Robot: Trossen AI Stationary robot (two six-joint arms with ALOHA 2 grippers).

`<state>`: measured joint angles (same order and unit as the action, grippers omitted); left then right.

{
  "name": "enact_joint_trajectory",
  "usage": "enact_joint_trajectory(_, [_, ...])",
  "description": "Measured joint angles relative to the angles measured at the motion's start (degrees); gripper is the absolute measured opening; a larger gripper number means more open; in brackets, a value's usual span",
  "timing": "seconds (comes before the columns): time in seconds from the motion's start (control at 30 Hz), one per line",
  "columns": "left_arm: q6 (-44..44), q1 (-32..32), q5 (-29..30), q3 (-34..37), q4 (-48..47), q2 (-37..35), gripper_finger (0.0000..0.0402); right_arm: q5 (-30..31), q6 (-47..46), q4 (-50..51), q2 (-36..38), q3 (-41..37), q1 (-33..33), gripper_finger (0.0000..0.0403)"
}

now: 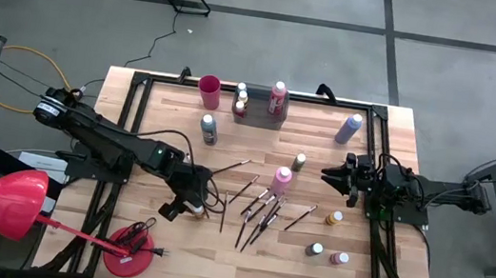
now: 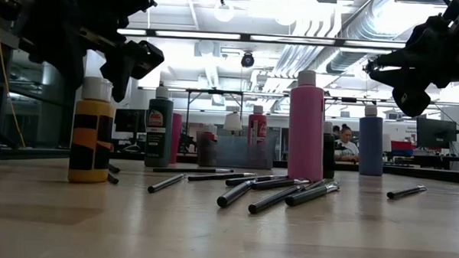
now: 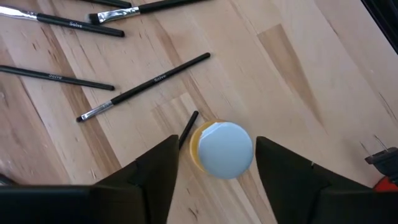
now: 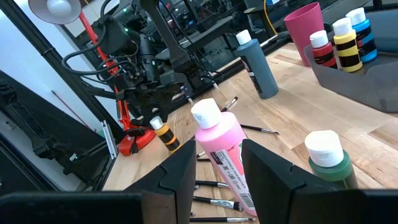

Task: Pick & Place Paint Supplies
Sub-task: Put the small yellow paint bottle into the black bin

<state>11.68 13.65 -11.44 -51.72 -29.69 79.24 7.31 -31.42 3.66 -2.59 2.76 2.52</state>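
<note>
A yellow paint bottle with a white cap (image 3: 224,149) stands upright on the wooden table, left of the middle (image 2: 91,132). My left gripper (image 3: 217,168) is open and slants down over it. Its two dark fingers stand on either side of the cap, with a narrow gap on each side. Several thin dark-handled paintbrushes (image 1: 258,208) lie flat mid-table, one of them (image 3: 188,127) right beside the yellow bottle. My right gripper (image 1: 328,175) waits level and open at the table's right, pointing at a tall pink bottle (image 4: 221,146) that stands apart from it.
At the far edge stand a grey tray (image 1: 256,113) holding bottles and a pink cup (image 1: 208,91). Single bottles stand about: dark green (image 1: 209,129), lavender (image 1: 349,128), and small ones near the right (image 1: 334,218). A red lamp base (image 1: 132,253) sits near left.
</note>
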Motion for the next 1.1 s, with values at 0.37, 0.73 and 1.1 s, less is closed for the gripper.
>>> enact_joint_trajectory(0.37, [-0.02,-0.11,0.02,0.00,0.02,0.02,0.0142,-0.02,0.00,0.00,0.00,0.00,-0.02,0.0123])
enact_joint_trajectory(0.73, [-0.02,-0.13,0.07,-0.04,0.26,0.02,0.0112,-0.01,0.00,0.00,0.00,0.02,-0.02,0.0123])
enact_joint_trajectory(1.1, [1.87,-3.18,0.37,-7.75,-3.14,0.07,0.0114,0.00,0.00,0.00,0.00,0.02,-0.02,0.0123])
